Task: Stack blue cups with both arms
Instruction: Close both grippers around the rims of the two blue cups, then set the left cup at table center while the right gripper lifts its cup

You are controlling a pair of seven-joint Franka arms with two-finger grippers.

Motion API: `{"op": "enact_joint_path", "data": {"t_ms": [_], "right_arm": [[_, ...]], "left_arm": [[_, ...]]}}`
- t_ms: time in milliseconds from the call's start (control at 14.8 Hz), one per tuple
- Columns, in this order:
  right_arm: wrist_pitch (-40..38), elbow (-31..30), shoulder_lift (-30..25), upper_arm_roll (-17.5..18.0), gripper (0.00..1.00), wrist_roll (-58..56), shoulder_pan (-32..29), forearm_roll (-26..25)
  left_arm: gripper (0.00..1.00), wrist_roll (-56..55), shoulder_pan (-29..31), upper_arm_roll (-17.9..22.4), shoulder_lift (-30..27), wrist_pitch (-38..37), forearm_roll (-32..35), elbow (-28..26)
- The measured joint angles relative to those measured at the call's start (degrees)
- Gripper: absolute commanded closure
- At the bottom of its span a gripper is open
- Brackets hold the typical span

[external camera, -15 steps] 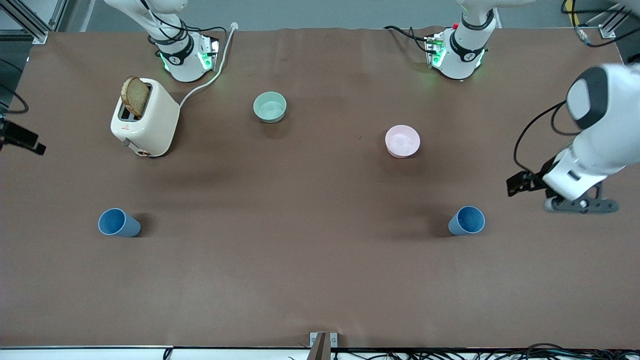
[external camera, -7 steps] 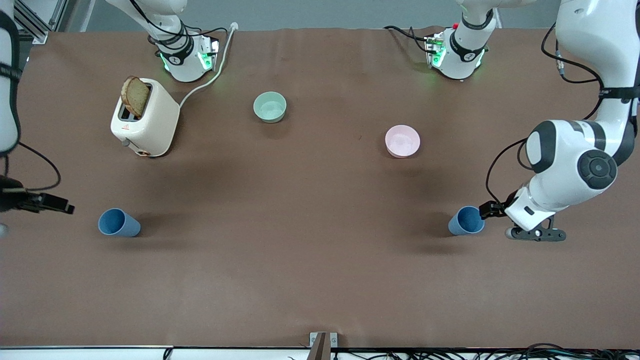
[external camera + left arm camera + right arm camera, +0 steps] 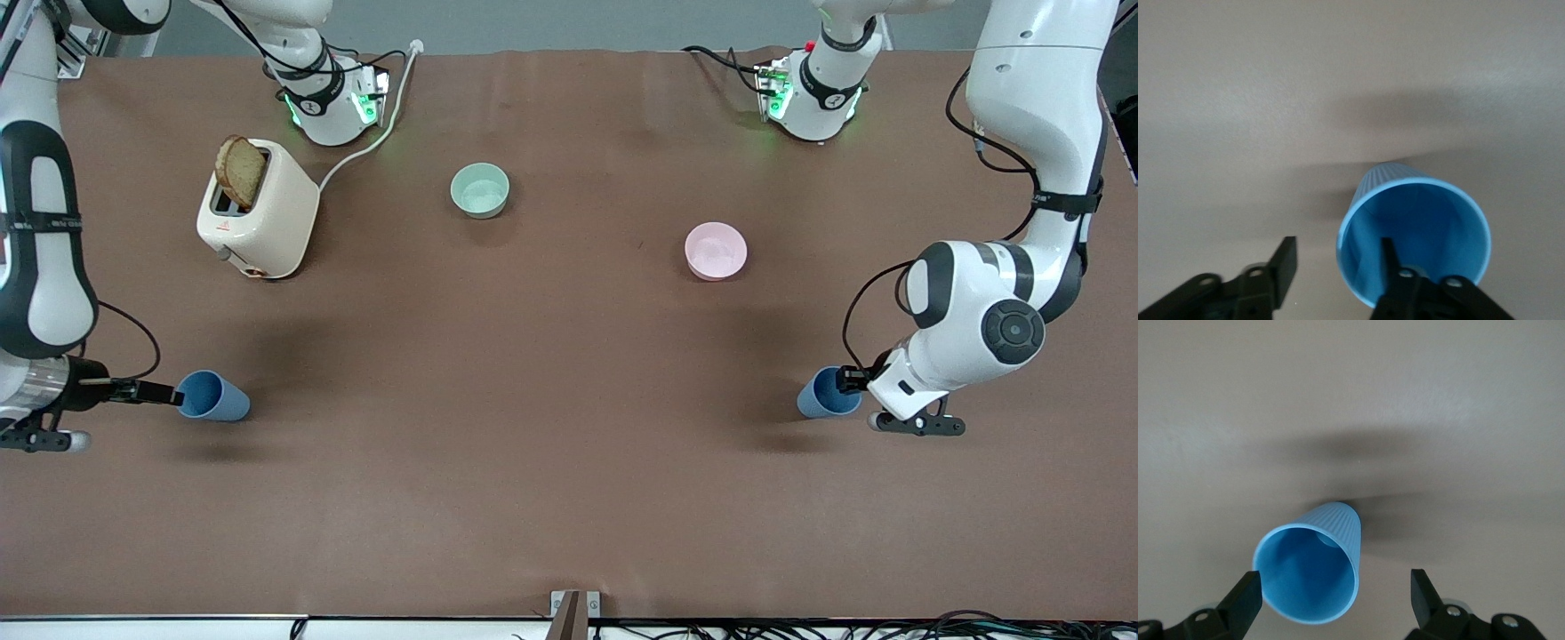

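Observation:
Two blue cups stand upright on the brown table, both near the front camera. One cup [image 3: 829, 393] is toward the left arm's end, the other [image 3: 212, 396] toward the right arm's end. My left gripper [image 3: 849, 380] is open at the rim of its cup [image 3: 1415, 247]. In the left wrist view the gripper [image 3: 1337, 245] has one finger over the cup's mouth and one outside its wall. My right gripper [image 3: 164, 393] is open at the rim of its cup. In the right wrist view this cup [image 3: 1308, 580] sits between the gripper's [image 3: 1335, 577] fingers, closer to one.
A cream toaster [image 3: 260, 212] holding a slice of bread stands toward the right arm's end, near the bases. A pale green bowl [image 3: 480, 190] and a pink bowl [image 3: 716, 251] sit mid-table, farther from the front camera than the cups.
Both arms swung in from the table's ends and came down to their cups. Each open gripper now sits at a cup's rim. The cups have not moved.

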Motion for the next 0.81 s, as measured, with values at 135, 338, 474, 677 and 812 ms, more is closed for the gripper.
{"op": "enact_joint_path", "data": {"t_ms": [135,338,474,677,812], "right_arm": [[1.7,-1.4,0.8,0.0,0.13,-0.8,0.0,0.0],[4.6,-4.2,0.9,0.0,0.49,-2.8,-0.4,0.0],[4.9,-4.9,0.9,0.0,0.72,-3.1,-0.6,0.1],[4.9,-5.3,0.9,0.0,0.91,-3.4,-0.6,1.8],[4.9,-5.3,0.9,0.1,0.95,-3.5,-0.6,2.2]], "left_arm": [[0.81,0.0,0.0,0.0,0.6,0.0,0.0,0.0],[0.99,0.0,0.0,-0.5,1.1,0.1,0.0,0.0],[1.00,-0.2,0.0,-1.8,1.1,0.1,-0.5,0.6],[1.00,-5.1,0.0,-6.0,1.1,0.2,-2.2,1.4],[1.00,-12.4,-0.1,-10.8,1.1,0.1,-2.3,2.3]]}}
